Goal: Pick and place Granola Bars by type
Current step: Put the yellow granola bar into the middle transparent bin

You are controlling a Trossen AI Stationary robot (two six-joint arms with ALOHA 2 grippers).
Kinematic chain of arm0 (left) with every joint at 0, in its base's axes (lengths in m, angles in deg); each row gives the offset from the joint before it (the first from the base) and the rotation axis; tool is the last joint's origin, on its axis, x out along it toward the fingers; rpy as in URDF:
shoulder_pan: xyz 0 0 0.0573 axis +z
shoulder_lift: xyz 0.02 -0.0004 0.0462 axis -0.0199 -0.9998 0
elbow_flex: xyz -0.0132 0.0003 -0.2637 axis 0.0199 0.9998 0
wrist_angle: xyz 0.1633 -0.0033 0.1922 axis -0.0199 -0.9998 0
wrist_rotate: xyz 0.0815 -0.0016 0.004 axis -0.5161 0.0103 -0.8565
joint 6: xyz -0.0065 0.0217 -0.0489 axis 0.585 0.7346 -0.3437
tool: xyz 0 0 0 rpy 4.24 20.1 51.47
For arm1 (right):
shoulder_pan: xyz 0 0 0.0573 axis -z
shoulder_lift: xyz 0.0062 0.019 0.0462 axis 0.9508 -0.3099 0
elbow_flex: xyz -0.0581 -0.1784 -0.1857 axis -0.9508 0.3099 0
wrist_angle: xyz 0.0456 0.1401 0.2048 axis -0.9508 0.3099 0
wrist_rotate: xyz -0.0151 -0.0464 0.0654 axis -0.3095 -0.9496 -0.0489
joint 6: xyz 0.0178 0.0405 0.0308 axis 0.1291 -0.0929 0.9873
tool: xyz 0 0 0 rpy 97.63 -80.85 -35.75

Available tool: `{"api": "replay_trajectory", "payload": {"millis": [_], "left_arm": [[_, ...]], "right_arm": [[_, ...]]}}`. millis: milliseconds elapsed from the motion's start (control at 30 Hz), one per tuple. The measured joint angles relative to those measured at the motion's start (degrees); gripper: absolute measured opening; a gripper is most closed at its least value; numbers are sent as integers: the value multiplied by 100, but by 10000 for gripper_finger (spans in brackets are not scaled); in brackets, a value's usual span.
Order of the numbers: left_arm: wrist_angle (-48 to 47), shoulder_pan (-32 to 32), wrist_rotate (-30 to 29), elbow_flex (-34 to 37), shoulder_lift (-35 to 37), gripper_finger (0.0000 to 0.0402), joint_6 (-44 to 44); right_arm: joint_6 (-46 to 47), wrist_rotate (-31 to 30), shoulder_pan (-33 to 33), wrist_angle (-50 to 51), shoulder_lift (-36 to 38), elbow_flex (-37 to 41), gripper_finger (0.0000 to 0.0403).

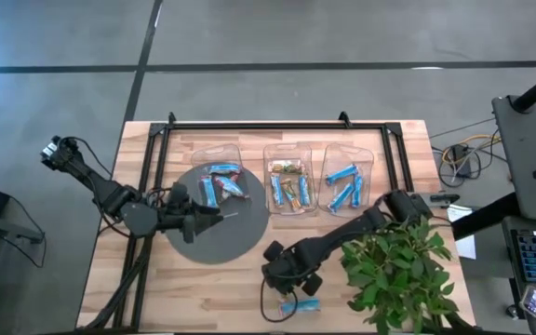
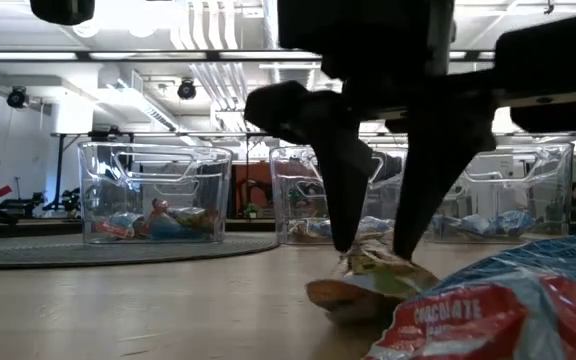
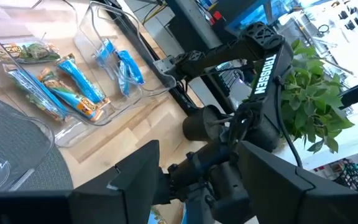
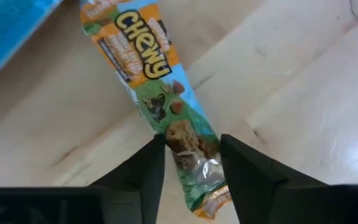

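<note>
Right wrist view: the green bar, printed "CHEWY", lies on the wood table; its crinkled end sits between the two dark fingers.
Right gripper: low over the table's near edge, jaws parted on either side of the green bar's end; whether the pads press the wrapper, I cannot tell.
Low view: both fingers reach down to the green bar, which rests on the table; a blue-and-red bar lies closer to the camera.
Near edge: a blue bar lies just beside the right gripper; a plant stands to its right.
Left gripper: hovers over the round grey mat, holding nothing; jaws about half open in its wrist view.
Left bin: partly on the mat, holds mixed blue and reddish bars.
Middle bin: holds blue and green-tan bars together.
Right bin: holds blue bars only.
Far side: a black frame runs along the table behind the bins.
</note>
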Motion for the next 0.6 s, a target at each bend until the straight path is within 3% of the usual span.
{"api": "replay_trajectory", "payload": {"millis": [400,500,600], "left_arm": [[-1,-83,2,11,0,202,57],[-1,-83,2,13,0,202,59],[-2,-83,2,15,0,202,59]], "right_arm": [[870,304,289,687,176,-116,34],[1079,195,281,913,527,-405,24],[1276,-323,279,1060,1010,-744,21]]}}
